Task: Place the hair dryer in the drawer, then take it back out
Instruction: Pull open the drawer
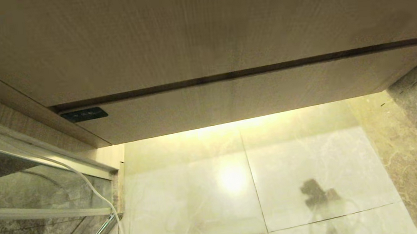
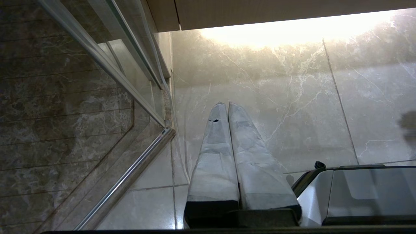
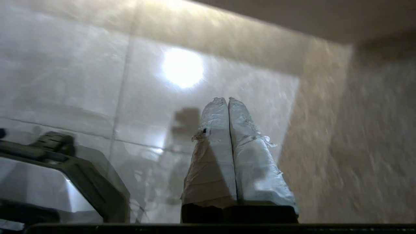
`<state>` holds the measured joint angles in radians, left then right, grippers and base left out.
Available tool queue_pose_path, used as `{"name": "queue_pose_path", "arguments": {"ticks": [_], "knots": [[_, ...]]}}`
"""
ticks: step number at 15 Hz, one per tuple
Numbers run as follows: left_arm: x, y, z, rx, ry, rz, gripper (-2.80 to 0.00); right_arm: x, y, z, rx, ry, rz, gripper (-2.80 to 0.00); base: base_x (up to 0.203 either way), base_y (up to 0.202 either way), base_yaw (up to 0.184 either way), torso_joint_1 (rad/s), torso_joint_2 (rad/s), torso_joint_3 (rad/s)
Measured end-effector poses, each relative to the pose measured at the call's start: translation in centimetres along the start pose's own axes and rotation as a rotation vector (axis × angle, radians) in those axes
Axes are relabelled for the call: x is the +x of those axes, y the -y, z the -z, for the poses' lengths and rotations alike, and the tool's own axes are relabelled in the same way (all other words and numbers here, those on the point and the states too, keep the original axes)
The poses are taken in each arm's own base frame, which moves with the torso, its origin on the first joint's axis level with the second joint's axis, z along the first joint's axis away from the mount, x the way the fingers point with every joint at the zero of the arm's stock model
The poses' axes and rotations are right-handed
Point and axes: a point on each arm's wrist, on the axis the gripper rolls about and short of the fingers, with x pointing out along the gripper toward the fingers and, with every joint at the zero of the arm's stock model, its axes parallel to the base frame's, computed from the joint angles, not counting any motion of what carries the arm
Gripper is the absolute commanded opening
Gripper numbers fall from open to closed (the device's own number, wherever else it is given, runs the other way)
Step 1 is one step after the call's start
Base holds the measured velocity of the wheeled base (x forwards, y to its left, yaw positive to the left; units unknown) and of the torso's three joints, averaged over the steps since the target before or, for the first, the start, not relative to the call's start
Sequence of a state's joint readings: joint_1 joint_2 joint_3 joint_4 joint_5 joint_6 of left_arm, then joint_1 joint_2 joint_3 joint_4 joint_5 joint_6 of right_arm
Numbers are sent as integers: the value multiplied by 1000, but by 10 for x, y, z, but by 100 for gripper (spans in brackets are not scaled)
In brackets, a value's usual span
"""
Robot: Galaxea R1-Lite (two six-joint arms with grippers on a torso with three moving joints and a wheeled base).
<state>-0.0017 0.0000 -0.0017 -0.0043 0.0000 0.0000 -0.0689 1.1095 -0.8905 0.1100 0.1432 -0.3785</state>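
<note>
the drawer (image 1: 230, 103), flat handleless wood grain with a dark label at one corner, sits closed, well beyond both fingertips. the hair dryer is nowhere in view. right fingers (image 3: 227, 101) and left fingers (image 2: 226, 104), tape-wrapped, are pressed together, empty, over glossy marble floor (image 1: 295, 170). risk: wrapped tips could slip off the smooth front.

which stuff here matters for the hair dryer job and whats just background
Part of the job:
- drawer, closed, small dark label at its left corner
- right gripper, shut, empty, over the floor
- hair dryer: not in view

Just there:
- taller wood panel above the drawer
- glass shower door
- marble floor tiles
- left gripper, shut, parked
</note>
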Motion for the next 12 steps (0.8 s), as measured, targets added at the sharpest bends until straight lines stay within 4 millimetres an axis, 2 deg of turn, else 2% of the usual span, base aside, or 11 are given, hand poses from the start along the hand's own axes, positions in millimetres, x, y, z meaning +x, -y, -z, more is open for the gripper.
{"name": "queue_pose_path", "arguments": {"ticks": [3, 6, 7, 12], "knots": [[0, 0, 0, 0, 0, 0, -280, -6, -21, -29, -79, 132, -148, -280, 0, 0, 0, 0, 0, 0], [0, 0, 0, 0, 0, 0, -280, 2, -27, -50, -137, 183, -204, -280, 0, 0, 0, 0, 0, 0], [0, 0, 0, 0, 0, 0, -280, 9, -29, -55, -161, 190, -216, 0, 0, 0, 0, 0, 0, 0], [0, 0, 0, 0, 0, 0, -280, 61, -45, -79, -214, 205, -366, 0, 0, 0, 0, 0, 0, 0]]}}
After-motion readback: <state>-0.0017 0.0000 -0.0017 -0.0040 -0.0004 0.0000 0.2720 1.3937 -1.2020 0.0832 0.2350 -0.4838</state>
